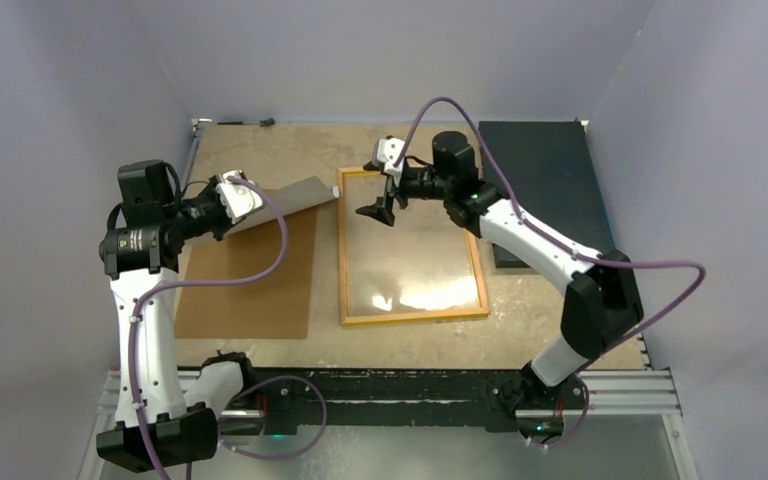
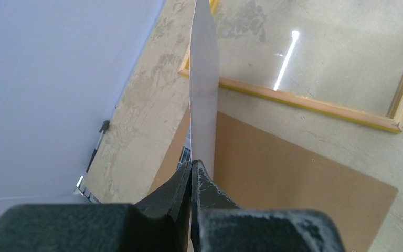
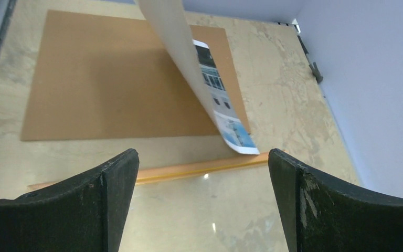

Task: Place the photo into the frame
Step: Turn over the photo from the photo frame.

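Note:
My left gripper (image 1: pixel 252 207) is shut on one edge of the photo (image 1: pixel 295 197) and holds it lifted above the brown backing board, its free end drooping toward the frame's left border. In the left wrist view the photo (image 2: pixel 204 79) stands edge-on, white, between my closed fingertips (image 2: pixel 193 165). The yellow frame (image 1: pixel 343 250) lies flat at the table's middle, pane up. My right gripper (image 1: pixel 380 213) is open and empty above the frame's far-left part. The right wrist view shows the photo (image 3: pixel 189 68) curling down, its printed corner just short of the frame border (image 3: pixel 189 169), ahead of the open gripper (image 3: pixel 202 153).
The brown backing board (image 1: pixel 250 280) lies flat left of the frame, also seen in the left wrist view (image 2: pixel 294 184) and the right wrist view (image 3: pixel 110 79). A dark mat (image 1: pixel 545 180) lies at the far right. Grey walls close three sides.

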Robot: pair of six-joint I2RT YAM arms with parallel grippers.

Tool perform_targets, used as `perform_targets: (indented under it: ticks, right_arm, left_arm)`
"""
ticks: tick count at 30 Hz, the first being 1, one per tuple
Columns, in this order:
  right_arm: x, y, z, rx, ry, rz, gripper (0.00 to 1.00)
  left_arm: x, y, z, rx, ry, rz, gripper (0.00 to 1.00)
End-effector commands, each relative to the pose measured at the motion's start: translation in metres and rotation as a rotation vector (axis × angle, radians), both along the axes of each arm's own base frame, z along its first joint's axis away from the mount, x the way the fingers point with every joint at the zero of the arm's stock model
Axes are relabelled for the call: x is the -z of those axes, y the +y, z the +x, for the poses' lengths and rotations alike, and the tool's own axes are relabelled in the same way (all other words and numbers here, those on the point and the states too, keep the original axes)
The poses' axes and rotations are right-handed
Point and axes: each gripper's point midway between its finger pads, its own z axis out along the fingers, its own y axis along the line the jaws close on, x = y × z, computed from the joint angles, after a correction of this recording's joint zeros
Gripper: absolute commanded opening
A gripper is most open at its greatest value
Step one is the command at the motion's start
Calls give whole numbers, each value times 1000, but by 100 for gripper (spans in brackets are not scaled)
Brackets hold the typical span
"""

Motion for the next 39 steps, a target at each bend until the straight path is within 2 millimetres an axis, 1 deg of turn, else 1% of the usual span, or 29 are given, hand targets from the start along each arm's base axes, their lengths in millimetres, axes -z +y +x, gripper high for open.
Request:
perform_targets:
  ticks: [1,2,3,4,6,10,13,15,17,18,19,21,23,24,26,29,30,31,32,33,34,36,37,38,39]
  right_arm:
    - [-35,26,12,-103,-235,100,93]
    - [-27,32,16,-106,-230,103,92]
    - [-27,36,20,-100,-239,110,90]
    - [-18,42,25,-92,-236,109,89]
    - [-13,52,33,-87,-245,123,87]
    - [-1,71,33,-138,-223,131,86]
    - [2,83,29,-166,-209,150,84]
    - [3,90,27,-180,-190,160,80]
    - [2,93,24,-197,-166,172,72]
    - [2,93,22,-207,-157,176,66]
    - [1,93,20,-213,-155,180,57]
    - [0,91,14,-224,-139,184,34]
    - [-2,87,4,-247,-119,187,17]
    - [-4,85,-2,-259,-109,191,11]
    - [-12,78,-9,-251,-108,198,7]
    - [-41,67,-20,-223,-115,248,1]
    - [-52,63,-25,-220,-104,268,0]
    - [-63,60,-30,-221,-94,284,0]
    - [-79,55,-35,-214,-88,307,0]
    - [-92,52,-41,-208,-63,329,0]
    - [-104,48,-47,-210,-26,350,0]
    - [-126,41,-57,-191,90,391,0]
    - [-138,38,-58,-160,141,407,0]
    - [-147,33,-58,-123,187,412,0]
    - [-154,29,-59,-91,231,417,0]
  left_arm:
    - [-18,-10,-14,70,-68,22,0]
    - [-21,-10,-15,69,-75,23,0]
    - [-22,-10,-16,69,-78,24,0]
    - [-26,-10,-17,72,-84,23,0]
    - [-30,-12,-18,77,-86,20,0]
    - [-32,-12,-19,79,-85,17,0]
    - [-33,-12,-20,76,-94,23,0]
    - [-35,-12,-19,74,-101,24,0]
    - [-39,-11,-18,70,-111,22,0]
    - [-41,-11,-18,67,-117,20,0]
    - [-45,-11,-17,65,-127,18,0]
    - [-53,-11,-16,56,-145,9,0]
    - [-62,-12,-15,48,-174,1,0]
    - [-67,-11,-14,39,-191,-4,0]
    - [-78,-10,-11,23,-226,-16,0]
    - [-102,-6,-4,-41,-293,-60,0]
    - [-112,-4,-1,-65,-322,-80,5]
    - [-122,-1,1,-94,-350,-99,12]
    - [-132,2,3,-126,-372,-127,27]
    - [-148,6,6,-164,-425,-156,39]
    - [-160,11,8,-210,-451,-193,48]
    - [-183,25,12,-320,-511,-273,72]
    - [-192,35,15,-390,-525,-332,79]
    - [-202,44,17,-448,-551,-365,83]
    - [-207,54,19,-504,-564,-386,85]
